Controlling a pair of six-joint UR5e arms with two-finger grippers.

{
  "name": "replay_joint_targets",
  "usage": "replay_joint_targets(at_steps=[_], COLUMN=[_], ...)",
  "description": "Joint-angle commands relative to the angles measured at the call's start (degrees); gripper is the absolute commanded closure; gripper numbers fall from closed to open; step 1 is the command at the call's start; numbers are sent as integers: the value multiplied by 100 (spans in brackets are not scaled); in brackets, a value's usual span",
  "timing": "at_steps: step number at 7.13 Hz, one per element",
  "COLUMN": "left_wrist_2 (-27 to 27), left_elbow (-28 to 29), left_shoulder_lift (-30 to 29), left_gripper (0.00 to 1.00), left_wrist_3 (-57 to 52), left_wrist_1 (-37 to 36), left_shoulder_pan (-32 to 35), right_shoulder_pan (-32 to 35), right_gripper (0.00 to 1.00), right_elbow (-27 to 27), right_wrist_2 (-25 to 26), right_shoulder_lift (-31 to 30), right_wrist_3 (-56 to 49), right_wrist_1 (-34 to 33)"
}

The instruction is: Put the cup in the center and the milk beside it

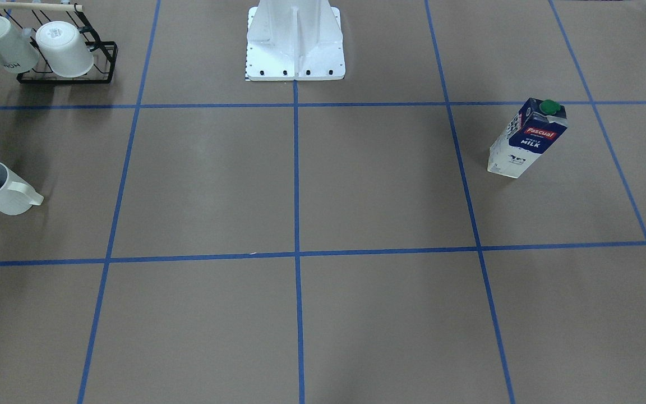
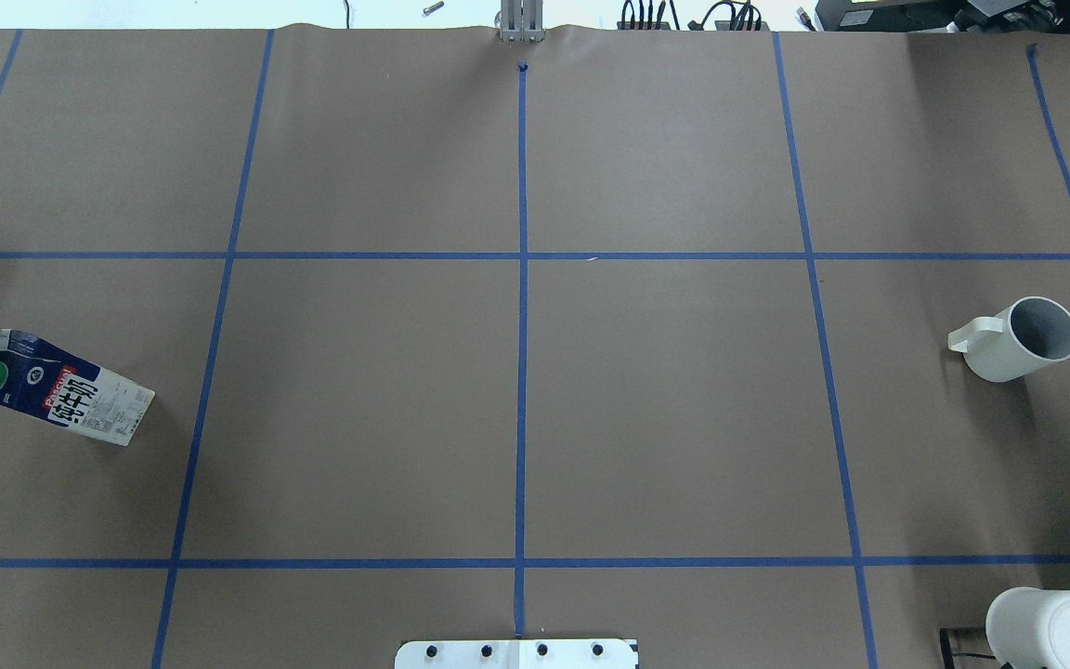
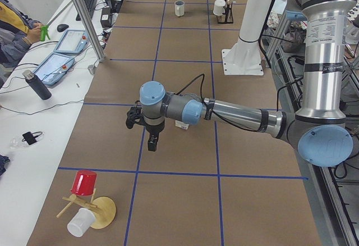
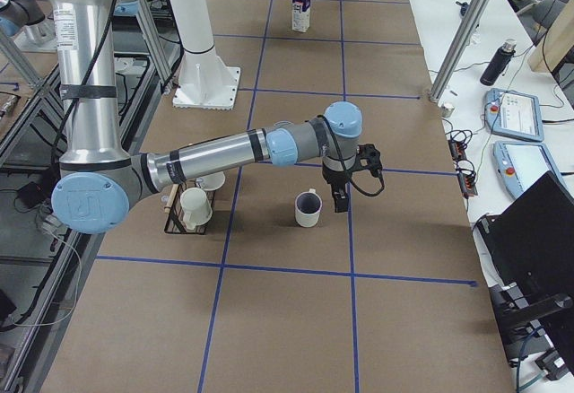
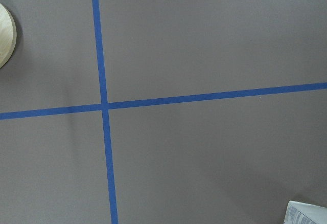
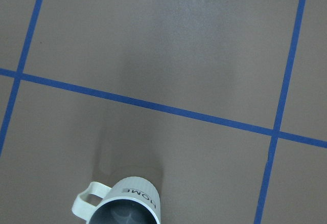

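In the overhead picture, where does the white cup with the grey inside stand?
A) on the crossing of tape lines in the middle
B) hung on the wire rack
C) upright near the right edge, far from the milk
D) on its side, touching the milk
C: the cup stands upright with its mouth open upward near the right edge, while the milk is near the left edge.

cup (image 6: 127, 204): cut off at 6 o'clock, right wrist view
milk (image 5: 308, 214): only a corner, 5 o'clock, left wrist view
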State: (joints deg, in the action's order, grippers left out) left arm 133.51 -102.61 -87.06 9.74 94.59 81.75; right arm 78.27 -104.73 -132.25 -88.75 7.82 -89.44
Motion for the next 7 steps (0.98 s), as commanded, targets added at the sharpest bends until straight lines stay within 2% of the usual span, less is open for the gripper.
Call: replay_joint_targets(at_steps=[1,3,7], left_wrist_2=[17,17,17], left_elbow=[-22,-22,57], left_shoulder_lift=[93,93,76], left_gripper=[2,2,2], left_wrist_3=[28,71,45], left_wrist_1=[77,68,77], left_shoulder_pan=[-1,-10,-37], right_shoulder_pan=[-13,-39,-662], right_gripper=[0,0,0], right_elbow=[-56,-12,207], right_wrist_2=[-55,-466,-425], right_shoulder_lift=[-28,-141,-213], right_wrist_3=[45,71,342], right_wrist_1=[5,67,75])
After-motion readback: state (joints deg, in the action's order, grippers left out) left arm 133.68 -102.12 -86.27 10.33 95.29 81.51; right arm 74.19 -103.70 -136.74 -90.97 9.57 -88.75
